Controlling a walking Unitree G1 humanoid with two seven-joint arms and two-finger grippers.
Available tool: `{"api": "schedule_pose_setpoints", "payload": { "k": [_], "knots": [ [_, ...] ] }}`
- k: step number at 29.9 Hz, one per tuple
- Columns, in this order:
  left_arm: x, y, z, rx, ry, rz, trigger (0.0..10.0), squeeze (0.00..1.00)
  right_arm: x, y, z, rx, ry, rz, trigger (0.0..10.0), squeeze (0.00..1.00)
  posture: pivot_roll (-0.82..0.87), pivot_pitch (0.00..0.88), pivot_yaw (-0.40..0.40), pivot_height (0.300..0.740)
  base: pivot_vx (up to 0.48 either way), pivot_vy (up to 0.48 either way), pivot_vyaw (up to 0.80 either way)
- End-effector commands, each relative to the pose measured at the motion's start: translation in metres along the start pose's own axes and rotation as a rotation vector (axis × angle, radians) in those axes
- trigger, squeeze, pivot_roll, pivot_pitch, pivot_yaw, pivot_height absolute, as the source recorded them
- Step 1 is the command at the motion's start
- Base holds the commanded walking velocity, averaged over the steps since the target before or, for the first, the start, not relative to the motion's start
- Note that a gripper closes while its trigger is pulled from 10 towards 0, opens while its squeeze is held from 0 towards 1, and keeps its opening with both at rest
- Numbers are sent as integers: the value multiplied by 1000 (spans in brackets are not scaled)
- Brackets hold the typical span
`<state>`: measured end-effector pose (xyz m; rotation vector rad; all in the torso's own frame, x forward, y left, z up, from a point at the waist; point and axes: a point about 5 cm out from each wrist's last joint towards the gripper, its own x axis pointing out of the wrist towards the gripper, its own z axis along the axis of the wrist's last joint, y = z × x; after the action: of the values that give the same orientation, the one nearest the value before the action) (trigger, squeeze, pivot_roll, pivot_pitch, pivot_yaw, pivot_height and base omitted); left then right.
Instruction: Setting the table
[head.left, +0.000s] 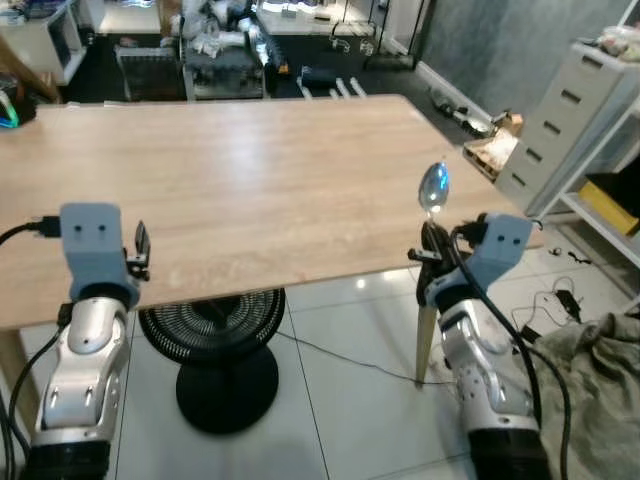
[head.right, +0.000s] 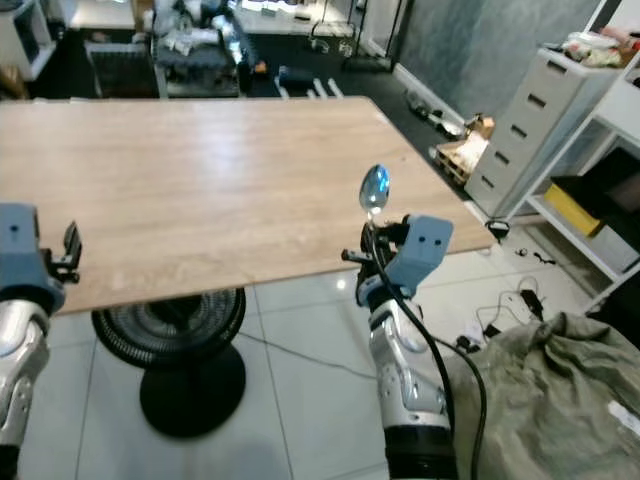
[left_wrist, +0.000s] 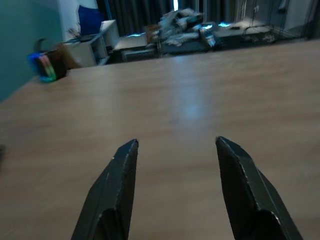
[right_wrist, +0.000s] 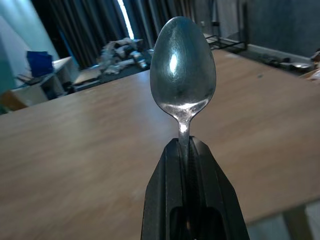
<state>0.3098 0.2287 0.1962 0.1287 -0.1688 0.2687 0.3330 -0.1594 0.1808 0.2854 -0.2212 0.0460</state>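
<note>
A metal spoon (head.left: 434, 187) stands bowl-up over the near right corner of the wooden table (head.left: 230, 170). My right gripper (head.left: 433, 240) is shut on its handle; in the right wrist view the spoon (right_wrist: 183, 75) rises from between the closed fingers (right_wrist: 165, 200). My left gripper (head.left: 141, 250) is held at the table's near left edge, open, with nothing between its fingers (left_wrist: 117, 190); the bare tabletop (left_wrist: 190, 100) lies ahead of it.
A black fan (head.left: 215, 340) stands on the tiled floor under the table. A grey drawer unit (head.left: 560, 120) and shelving stand to the right, with a crumpled cloth (head.left: 590, 390) and cables on the floor. Cluttered furniture lines the far side.
</note>
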Motion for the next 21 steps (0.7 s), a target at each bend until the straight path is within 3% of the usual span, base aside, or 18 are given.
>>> {"api": "schedule_pose_setpoints", "payload": {
  "k": [1, 10, 21],
  "knots": [
    [-2, 5, -4, 22, 13, 14, 10000, 0, 1, 6, 1, -1, -3, 32, 10000, 0, 39, 0, 28, 740, 480, 0, 0],
    [-3, 3, -5, 40, 11, 6, 10000, 0, 4, 11, 7, -100, -41, 62, 10000, 0, 40, 0, 29, 740, 455, 0, 0],
    [-7, -5, -8, 51, 27, -66, 10000, 0, 6, 10, 4, -220, -15, 106, 10000, 0, 41, 0, 32, 740, 0, 0, 0]
  ]
}}
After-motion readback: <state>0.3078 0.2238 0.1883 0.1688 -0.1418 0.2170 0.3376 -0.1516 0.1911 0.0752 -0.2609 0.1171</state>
